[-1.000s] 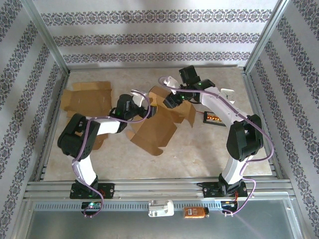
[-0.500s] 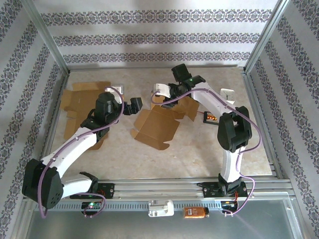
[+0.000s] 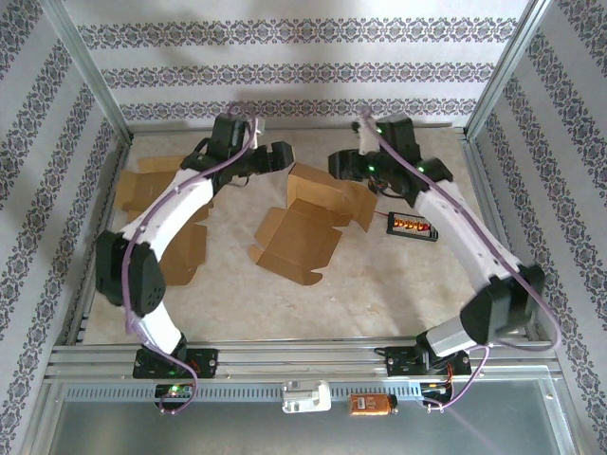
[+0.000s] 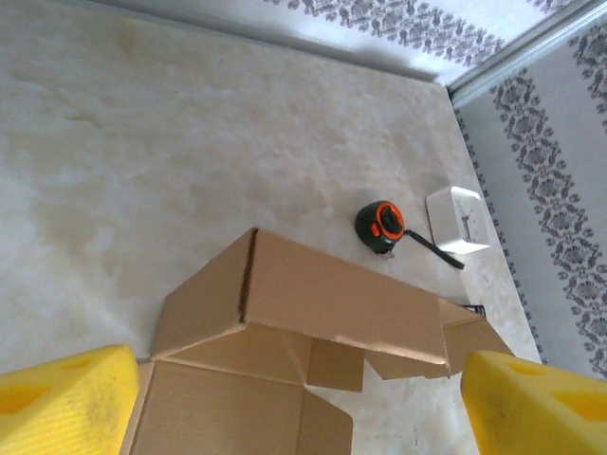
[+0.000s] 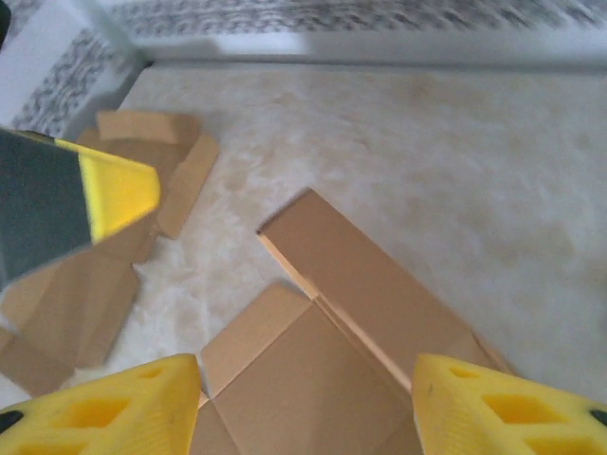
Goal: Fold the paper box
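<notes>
Yellow foam fingertips [image 4: 66,403] of your left gripper [image 3: 277,156] stand spread wide with nothing between them, hovering beyond the far left corner of the brown cardboard box [image 3: 299,232]. That arm stretches long from its base, up past the box's left side. Your right gripper [image 3: 340,166] hangs likewise spread and empty over the box's far right, its arm bowed around the right. The box lies half-opened on the beige table [image 3: 379,284], one panel raised along its far edge.
</notes>
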